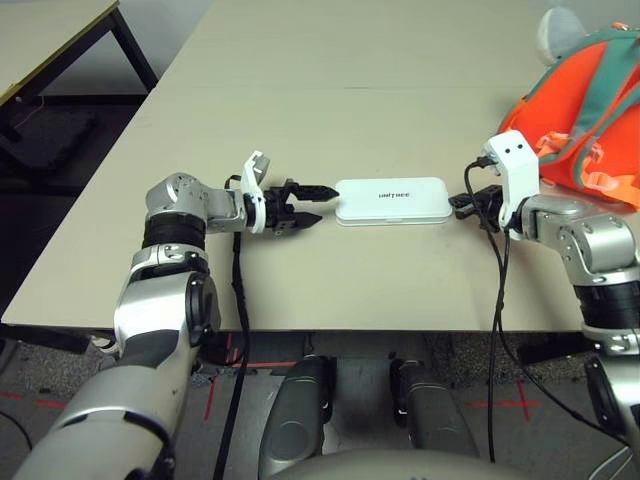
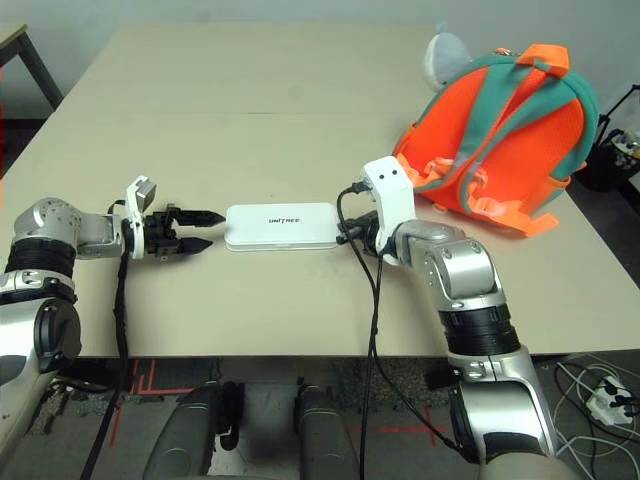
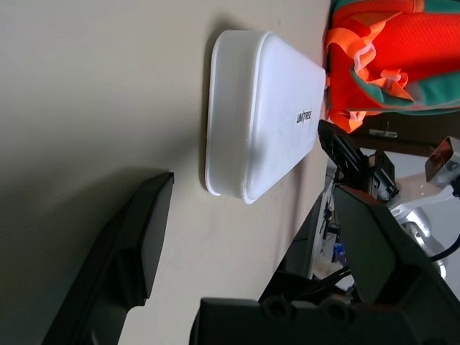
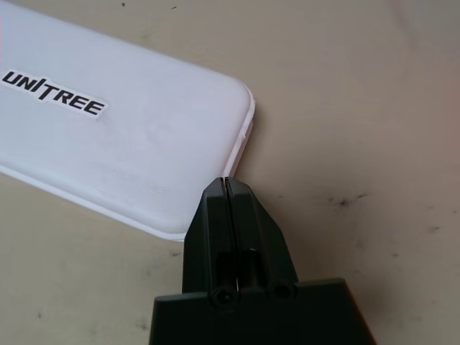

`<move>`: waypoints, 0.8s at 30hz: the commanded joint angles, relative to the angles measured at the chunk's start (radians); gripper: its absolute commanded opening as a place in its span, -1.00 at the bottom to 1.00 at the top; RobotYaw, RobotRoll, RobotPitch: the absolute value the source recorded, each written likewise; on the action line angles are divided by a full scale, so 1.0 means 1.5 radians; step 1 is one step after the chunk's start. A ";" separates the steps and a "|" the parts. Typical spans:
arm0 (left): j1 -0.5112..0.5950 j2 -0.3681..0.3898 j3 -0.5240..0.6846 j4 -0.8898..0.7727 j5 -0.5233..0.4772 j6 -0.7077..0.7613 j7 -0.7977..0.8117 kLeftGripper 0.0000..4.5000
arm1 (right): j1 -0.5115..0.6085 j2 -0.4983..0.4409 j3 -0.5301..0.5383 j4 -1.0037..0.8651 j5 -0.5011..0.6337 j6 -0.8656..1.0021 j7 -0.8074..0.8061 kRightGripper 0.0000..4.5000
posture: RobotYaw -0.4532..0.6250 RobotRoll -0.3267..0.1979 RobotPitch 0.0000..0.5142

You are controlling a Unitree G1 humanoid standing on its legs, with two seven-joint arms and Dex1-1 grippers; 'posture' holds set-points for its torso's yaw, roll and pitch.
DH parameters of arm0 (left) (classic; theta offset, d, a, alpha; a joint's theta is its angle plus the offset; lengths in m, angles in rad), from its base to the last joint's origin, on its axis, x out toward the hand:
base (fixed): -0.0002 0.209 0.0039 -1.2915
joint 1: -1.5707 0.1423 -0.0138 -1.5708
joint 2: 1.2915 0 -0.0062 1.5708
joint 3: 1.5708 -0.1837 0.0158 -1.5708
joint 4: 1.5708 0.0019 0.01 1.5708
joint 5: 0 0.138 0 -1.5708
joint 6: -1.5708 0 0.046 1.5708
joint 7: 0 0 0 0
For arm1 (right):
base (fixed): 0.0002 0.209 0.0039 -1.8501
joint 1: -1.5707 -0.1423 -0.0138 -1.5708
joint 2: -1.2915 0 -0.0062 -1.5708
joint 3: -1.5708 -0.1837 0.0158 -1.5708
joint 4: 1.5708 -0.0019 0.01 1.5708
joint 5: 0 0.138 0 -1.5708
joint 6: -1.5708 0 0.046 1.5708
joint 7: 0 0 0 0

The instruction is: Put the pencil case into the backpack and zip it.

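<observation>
- While the pencil case (image 1: 392,201) lies flat on the table (image 1: 330,90) between both grippers, nothing is packed yet.
- Left gripper (image 1: 318,202), spread wide and empty, sits just short of one end.
- Right gripper (image 4: 227,188) — fingers pressed together, holding nothing — touches or nearly touches the other end.
- Backpack (image 2: 500,130) lies beyond the right gripper; insertion and zipping remain.

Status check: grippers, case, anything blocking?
Left gripper open, just off the case's left end. Right gripper shut, tips at its right end. Case flat on table, not held. Backpack behind the right arm; nothing in the way.
</observation>
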 commanded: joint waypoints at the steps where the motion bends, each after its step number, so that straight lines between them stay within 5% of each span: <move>1: -0.005 -0.019 -0.035 0.034 0.029 -0.015 -0.019 1.00 | 0.002 0.000 0.016 0.009 -0.019 -0.017 0.000 -0.99 | 0.05 0.25 -0.26; 24: -0.035 -0.047 -0.059 0.084 0.075 -0.092 -0.108 1.00 | -0.038 0.019 -0.005 0.020 -0.066 -0.018 -0.040 -0.99 | 0.03 0.25 -0.23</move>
